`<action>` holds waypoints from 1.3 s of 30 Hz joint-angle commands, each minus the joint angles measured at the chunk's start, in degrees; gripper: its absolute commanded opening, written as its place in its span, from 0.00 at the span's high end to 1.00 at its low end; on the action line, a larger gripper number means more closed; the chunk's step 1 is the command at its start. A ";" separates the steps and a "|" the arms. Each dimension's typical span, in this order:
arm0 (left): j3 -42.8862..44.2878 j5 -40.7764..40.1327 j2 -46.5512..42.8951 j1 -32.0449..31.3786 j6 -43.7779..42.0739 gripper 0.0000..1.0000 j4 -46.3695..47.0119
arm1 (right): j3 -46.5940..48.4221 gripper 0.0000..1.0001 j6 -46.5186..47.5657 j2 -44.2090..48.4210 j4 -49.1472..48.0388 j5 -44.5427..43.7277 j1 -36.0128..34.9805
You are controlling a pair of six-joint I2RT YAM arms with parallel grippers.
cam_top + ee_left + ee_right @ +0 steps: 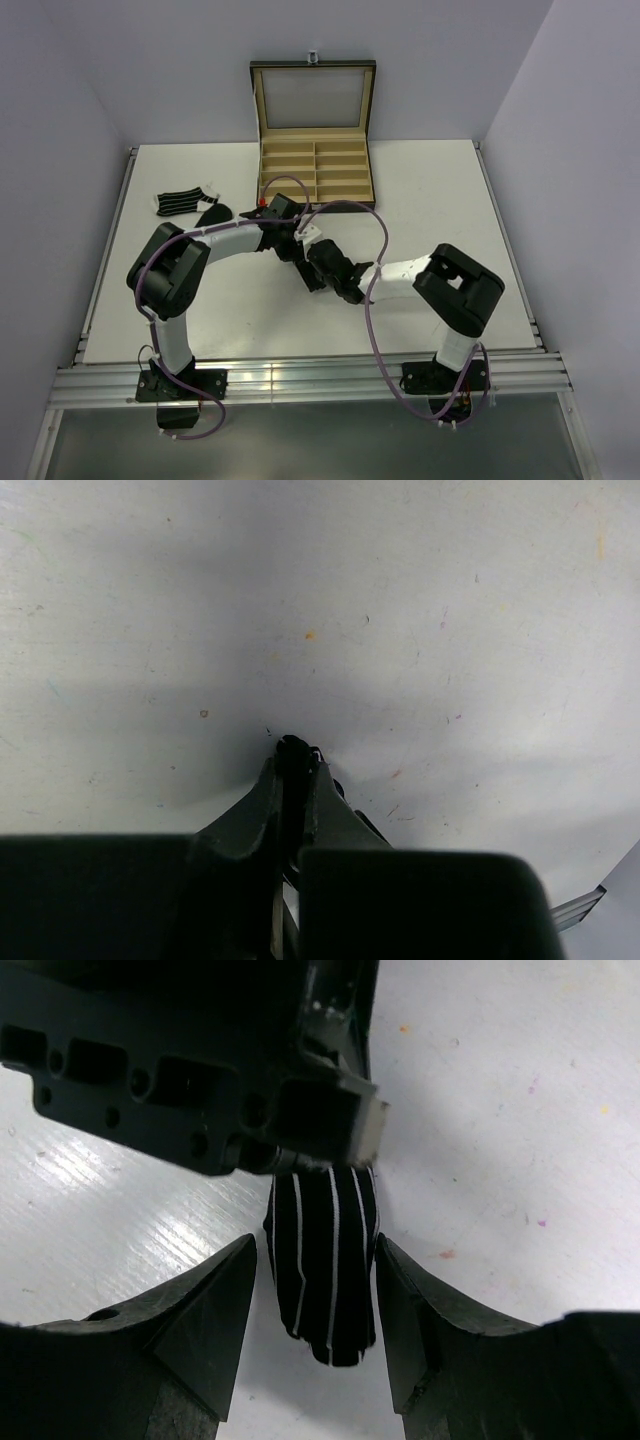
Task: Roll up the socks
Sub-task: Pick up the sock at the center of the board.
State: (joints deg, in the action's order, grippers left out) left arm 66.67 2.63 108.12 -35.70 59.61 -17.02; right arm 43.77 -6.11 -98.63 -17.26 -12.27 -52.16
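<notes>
Two end effectors meet over the white counter point(450, 200), just in front of the open black compartmented box with tan lining point(313, 165).

Left end effector point(292, 748): fingers pressed together with no visible gap, a sliver of dark fabric pinched at their tips. In the right wrist view it reaches in from the top and grips one end of a narrow black fabric sock with thin white stripes point(325, 1280), which extends lengthwise away from it over the counter.

Right end effector point(316, 1260): jaws partly open, a little wider than the sock, with one finger point(205, 1320) on each side of it. The fingers lie just beside the fabric; whether they press on it cannot be told.

To the left-front of the box lie a flat black-and-white striped sock point(180, 202) and, just beside it, a plain black sock point(212, 213).
</notes>
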 commanded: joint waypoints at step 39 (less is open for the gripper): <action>-0.67 -8.25 -16.44 5.82 -1.08 0.22 -8.30 | 2.55 1.00 -8.22 8.01 18.21 10.51 11.20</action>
State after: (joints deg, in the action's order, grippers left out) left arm 66.46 -2.11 96.14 -31.14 59.16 -23.99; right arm 46.26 -12.91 -94.89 -2.85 -2.66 -42.48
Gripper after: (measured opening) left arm 0.763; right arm 0.264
